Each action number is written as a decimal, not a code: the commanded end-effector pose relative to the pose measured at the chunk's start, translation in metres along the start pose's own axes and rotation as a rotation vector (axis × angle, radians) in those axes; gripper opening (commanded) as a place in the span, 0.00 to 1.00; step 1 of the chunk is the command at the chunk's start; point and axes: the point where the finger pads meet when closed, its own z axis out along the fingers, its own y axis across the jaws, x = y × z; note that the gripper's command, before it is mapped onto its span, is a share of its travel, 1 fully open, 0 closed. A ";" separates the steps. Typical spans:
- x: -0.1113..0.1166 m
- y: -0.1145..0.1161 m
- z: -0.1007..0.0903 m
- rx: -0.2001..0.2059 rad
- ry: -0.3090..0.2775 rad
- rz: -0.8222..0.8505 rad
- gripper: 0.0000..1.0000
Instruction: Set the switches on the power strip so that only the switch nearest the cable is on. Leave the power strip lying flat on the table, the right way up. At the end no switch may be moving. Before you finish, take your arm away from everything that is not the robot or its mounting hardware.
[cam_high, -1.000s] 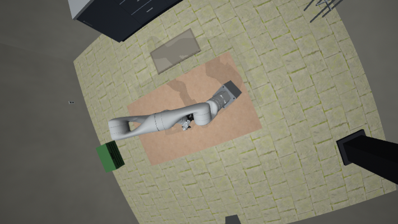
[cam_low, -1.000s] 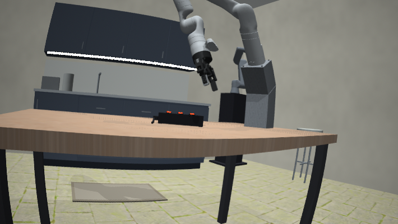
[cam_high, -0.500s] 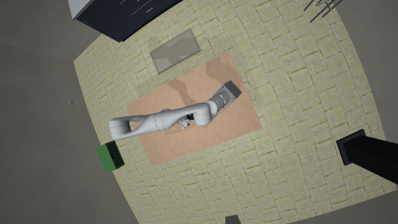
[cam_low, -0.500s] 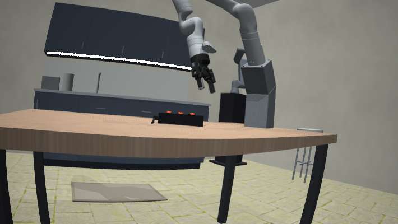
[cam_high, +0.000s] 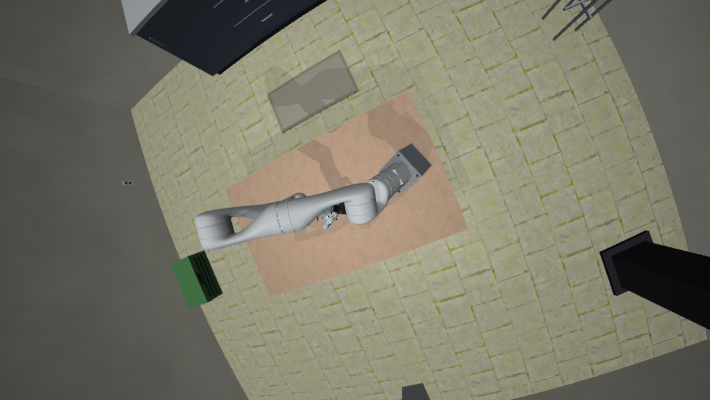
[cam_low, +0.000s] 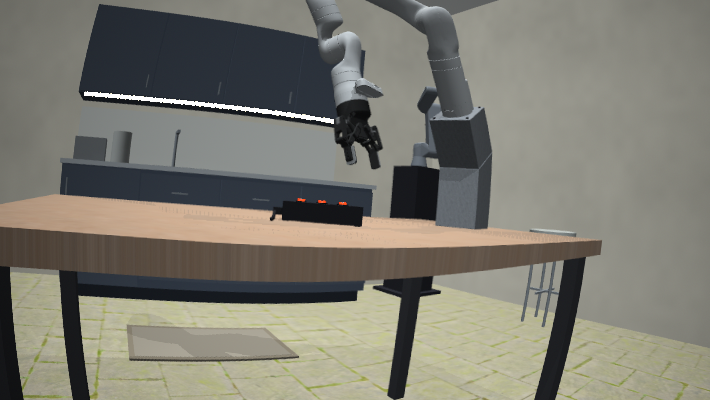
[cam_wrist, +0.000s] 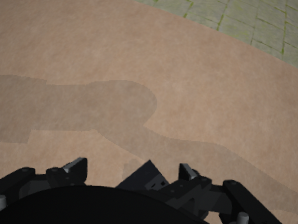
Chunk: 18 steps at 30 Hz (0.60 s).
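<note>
A black power strip (cam_low: 322, 213) lies flat on the wooden table (cam_low: 280, 235), the right way up, with three red-orange switches (cam_low: 321, 201) on top. A short cable stub (cam_low: 274, 215) sticks out at its left end. My gripper (cam_low: 363, 161) hangs open and empty well above the strip's right end, fingers pointing down. In the top view the arm (cam_high: 285, 215) hides the strip, and only part of the gripper (cam_high: 330, 219) shows. The wrist view shows bare table (cam_wrist: 133, 83) and the gripper's own dark body; one end of the strip shows between the fingers at the bottom.
The robot's grey pedestal (cam_low: 462, 170) stands on the table's far right. A dark box (cam_low: 414, 192) sits behind the strip. Kitchen cabinets (cam_low: 210, 65) and a counter (cam_low: 200, 187) lie beyond the table. A green crate (cam_high: 196, 279) and a mat (cam_high: 313, 91) are on the floor.
</note>
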 end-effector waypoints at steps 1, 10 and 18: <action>-0.002 0.000 0.000 0.002 -0.005 0.007 1.00; -0.008 -0.002 0.001 0.005 -0.021 0.040 1.00; -0.022 -0.004 0.001 0.009 -0.055 0.103 1.00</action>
